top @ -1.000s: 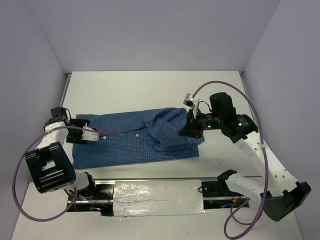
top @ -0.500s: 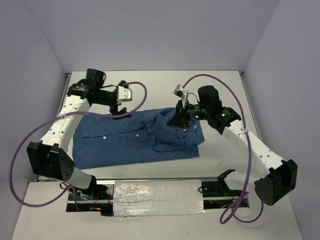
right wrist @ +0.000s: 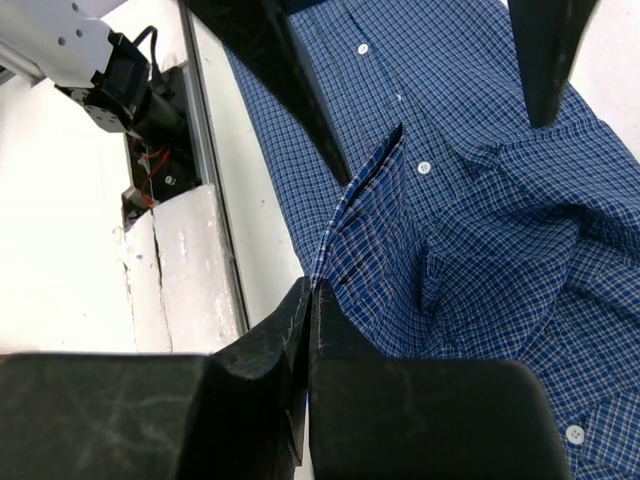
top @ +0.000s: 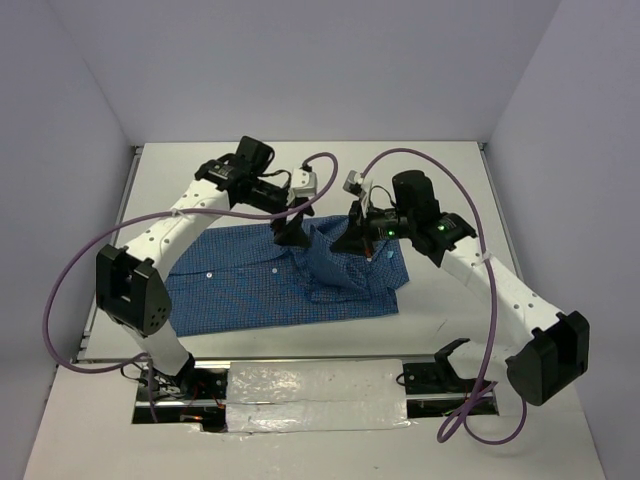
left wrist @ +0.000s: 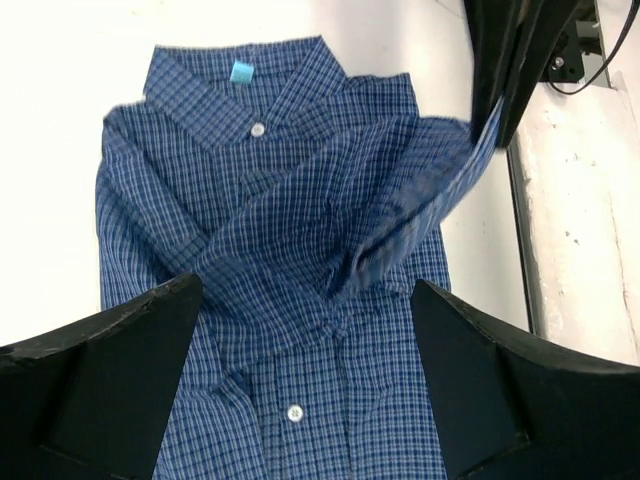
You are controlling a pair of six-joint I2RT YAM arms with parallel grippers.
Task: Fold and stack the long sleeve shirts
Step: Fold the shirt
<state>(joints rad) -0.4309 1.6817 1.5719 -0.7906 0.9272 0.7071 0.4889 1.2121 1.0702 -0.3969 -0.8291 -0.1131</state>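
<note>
The blue checked shirt (top: 270, 285) lies flat on the white table, collar end to the right. My right gripper (top: 358, 240) is shut on a cuffed sleeve edge (right wrist: 350, 225) and holds it lifted above the shirt's chest. My left gripper (top: 291, 233) is open and empty, hovering high above the shirt's back edge near the middle. In the left wrist view the collar (left wrist: 245, 85) with a light blue tag, the white buttons and the raised sleeve (left wrist: 420, 180) show between my open fingers (left wrist: 100, 370).
A foil-covered strip (top: 315, 395) runs along the table's near edge between the arm bases. Purple cables loop from both arms. The grey walls close in on the left, back and right.
My left arm has swung from the shirt's left hem up and rightward to the shirt's middle back edge. My right gripper has carried the pinched sleeve slightly leftward.
</note>
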